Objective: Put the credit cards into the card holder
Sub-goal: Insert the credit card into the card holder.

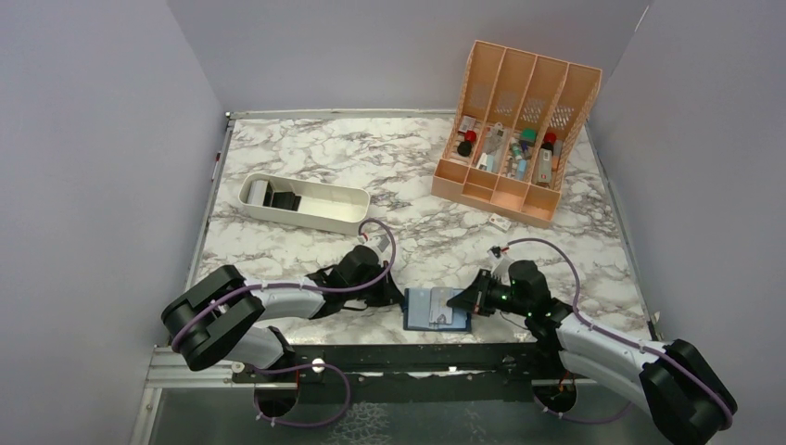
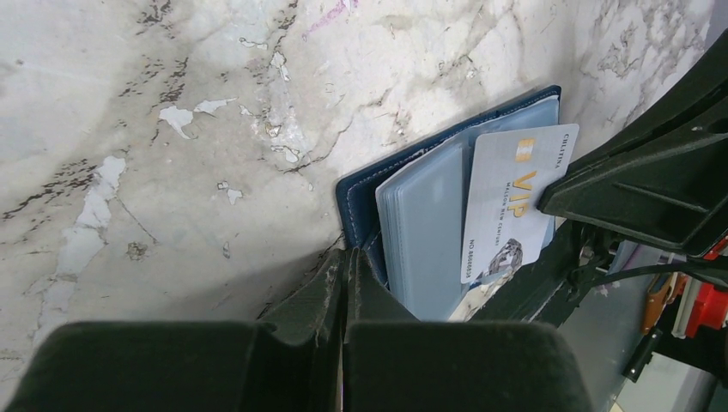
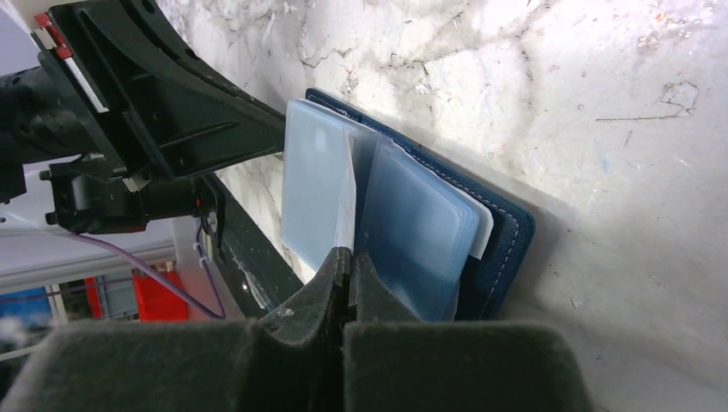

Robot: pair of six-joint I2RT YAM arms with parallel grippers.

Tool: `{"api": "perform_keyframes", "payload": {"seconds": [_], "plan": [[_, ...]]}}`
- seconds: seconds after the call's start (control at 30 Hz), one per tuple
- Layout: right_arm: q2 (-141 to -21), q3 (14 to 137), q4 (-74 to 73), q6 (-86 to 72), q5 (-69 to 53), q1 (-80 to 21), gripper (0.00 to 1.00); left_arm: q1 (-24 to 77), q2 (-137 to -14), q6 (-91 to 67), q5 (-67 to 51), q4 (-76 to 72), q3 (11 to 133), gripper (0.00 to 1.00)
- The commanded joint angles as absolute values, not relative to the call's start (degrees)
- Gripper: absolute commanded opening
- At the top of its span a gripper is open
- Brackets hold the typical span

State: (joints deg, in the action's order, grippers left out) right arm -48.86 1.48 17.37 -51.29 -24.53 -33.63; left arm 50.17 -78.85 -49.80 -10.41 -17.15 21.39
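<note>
The navy card holder (image 1: 428, 313) lies open at the table's near edge, its pale blue sleeves (image 2: 425, 232) facing up. A white credit card (image 2: 515, 202) with gold "VIP" print sits slanted over the right-hand sleeves. My right gripper (image 3: 348, 253) is shut on that card's edge (image 3: 348, 193) and comes in from the right (image 1: 466, 301). My left gripper (image 2: 348, 256) is shut, with its tips against the holder's navy corner (image 2: 356, 202) on the left side (image 1: 397, 298). Nothing shows between its fingers.
A white oblong tray (image 1: 348, 211) with dark items stands at the back left. An orange slotted organizer (image 1: 482, 190) with small bottles stands at the back right. A small white object (image 1: 500, 222) lies in front of it. The table's metal front rail (image 1: 445, 354) runs just below the holder.
</note>
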Motion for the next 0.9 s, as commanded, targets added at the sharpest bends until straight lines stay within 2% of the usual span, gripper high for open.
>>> {"api": "perform_keyframes", "payload": {"seconds": [0.0, 0.43, 0.87], "plan": [[-49.2, -2.1, 20.0, -52.2, -23.7, -33.6, 0.01, 50.8, -78.3, -49.6, -7.6, -15.1, 19.9, 0.0], [-48.8, -2.8, 19.3, -53.2, -23.3, -33.6, 0.01, 51.9, -79.3, -50.7, -6.8, -15.9, 19.7, 0.0], [-49.7, -4.6, 21.4, -56.2, -22.6, -33.6, 0.01, 51.9, -74.2, -53.7, -3.3, -15.1, 14.6, 0.0]]}}
